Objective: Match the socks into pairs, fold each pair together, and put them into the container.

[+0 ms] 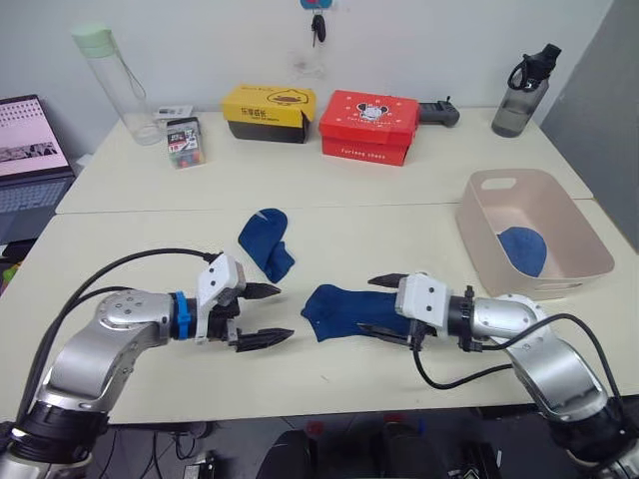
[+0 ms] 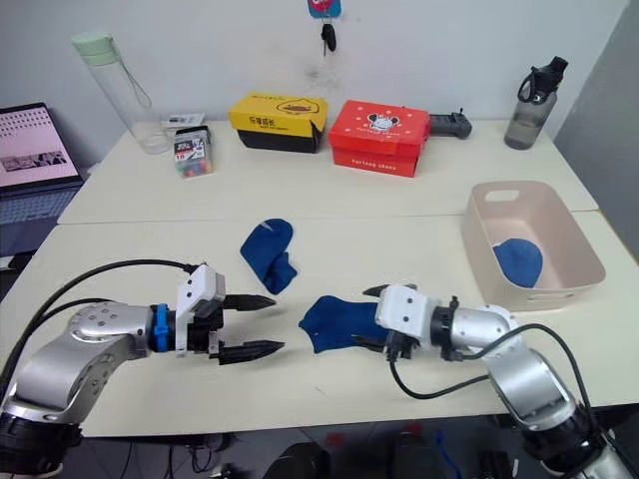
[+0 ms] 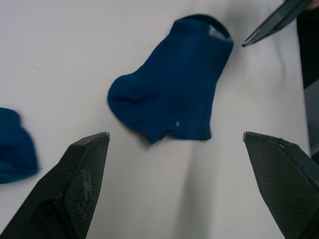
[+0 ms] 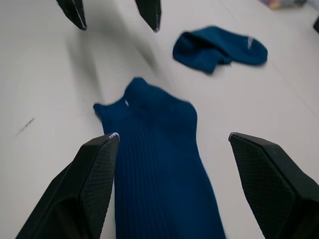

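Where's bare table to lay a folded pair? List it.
Free: the strip between the crumpled sock and the tub, and the front edge below the left gripper. Crowded: between both grippers, where the flat sock lies under the right gripper.

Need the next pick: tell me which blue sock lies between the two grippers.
The flat blue sock at the right gripper's open fingers. The crumpled sock lies farther back; the third is in the tub.

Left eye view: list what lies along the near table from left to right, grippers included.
Left gripper → folded blue sock → flat blue sock → right gripper → container, with a blue sock inside.
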Motion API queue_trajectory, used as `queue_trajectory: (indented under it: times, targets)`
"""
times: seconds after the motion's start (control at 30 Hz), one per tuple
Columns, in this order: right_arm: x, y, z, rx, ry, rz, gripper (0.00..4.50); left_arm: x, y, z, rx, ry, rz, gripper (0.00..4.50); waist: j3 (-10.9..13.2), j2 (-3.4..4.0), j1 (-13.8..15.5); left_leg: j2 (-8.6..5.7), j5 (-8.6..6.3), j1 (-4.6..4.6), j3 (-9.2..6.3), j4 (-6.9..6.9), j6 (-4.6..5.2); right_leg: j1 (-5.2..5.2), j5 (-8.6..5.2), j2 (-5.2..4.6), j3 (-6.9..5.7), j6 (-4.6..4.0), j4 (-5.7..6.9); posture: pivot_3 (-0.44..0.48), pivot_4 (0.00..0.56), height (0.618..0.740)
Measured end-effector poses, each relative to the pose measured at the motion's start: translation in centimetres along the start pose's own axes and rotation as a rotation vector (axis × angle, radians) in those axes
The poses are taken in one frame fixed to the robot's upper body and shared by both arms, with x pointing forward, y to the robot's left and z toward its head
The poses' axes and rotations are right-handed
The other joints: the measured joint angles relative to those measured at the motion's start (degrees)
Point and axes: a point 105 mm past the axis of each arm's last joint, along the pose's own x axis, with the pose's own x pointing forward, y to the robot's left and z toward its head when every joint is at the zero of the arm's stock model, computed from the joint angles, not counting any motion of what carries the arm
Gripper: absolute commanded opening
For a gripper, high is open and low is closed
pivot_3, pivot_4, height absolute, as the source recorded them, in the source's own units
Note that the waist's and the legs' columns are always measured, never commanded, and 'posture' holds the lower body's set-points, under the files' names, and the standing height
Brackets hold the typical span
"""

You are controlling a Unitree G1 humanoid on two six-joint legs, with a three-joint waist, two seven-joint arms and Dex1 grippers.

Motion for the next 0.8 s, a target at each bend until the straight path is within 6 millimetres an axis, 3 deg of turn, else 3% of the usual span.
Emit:
queue_trajectory:
  times: [0.2,0.33,0.47,0.57,0.8]
  targets:
    - [-2.0,0.2,1.2,0.092,-0.008,0.038,3.79,1.7,-0.9,-1.9,-0.141,0.058,-0.002,4.5,0.0,0.0,-0.1,0.02,-0.01,0.04,-0.03,0.0,0.01,0.07,0.0,0.03,-0.02,0.0,0.0,0.0,0.15,0.74]
    - [-2.3,1.2,2.1,0.126,-0.008,0.126,3.79,4.1,-0.5,-1.0,-0.17,0.017,0.034,4.5,0.0,-0.05,0.2,-0.03,-0.01,0.03,-0.05,0.05,0.01,0.12,0.0,-0.01,-0.03,0.0,-0.03,0.0,0.15,0.74]
    - [-3.1,1.1,2.1,0.13,0.022,0.146,3.79,4.7,-0.2,-1.5,-0.194,0.043,0.073,4.5,0.0,-0.06,0.1,-0.01,0.0,0.05,-0.04,0.02,0.0,0.12,0.0,0.0,-0.03,0.0,-0.04,0.0,0.15,0.74]
    - [-3.3,1.0,2.3,0.134,0.012,0.142,3.84,5.1,-0.2,-1.6,-0.201,0.043,0.085,3.88,0.0,-0.05,0.1,0.0,0.0,0.08,-0.04,0.01,0.0,0.14,0.0,0.0,-0.02,0.0,-0.03,0.0,0.15,0.74]
    - [-3.5,0.6,3.1,0.116,-0.017,0.139,3.84,6.1,-0.4,-1.8,-0.216,0.04,0.061,1.75,0.0,-0.06,0.2,-0.01,0.0,0.07,-0.03,0.02,-0.01,0.14,0.0,0.0,-0.02,0.0,-0.04,0.0,0.15,0.74]
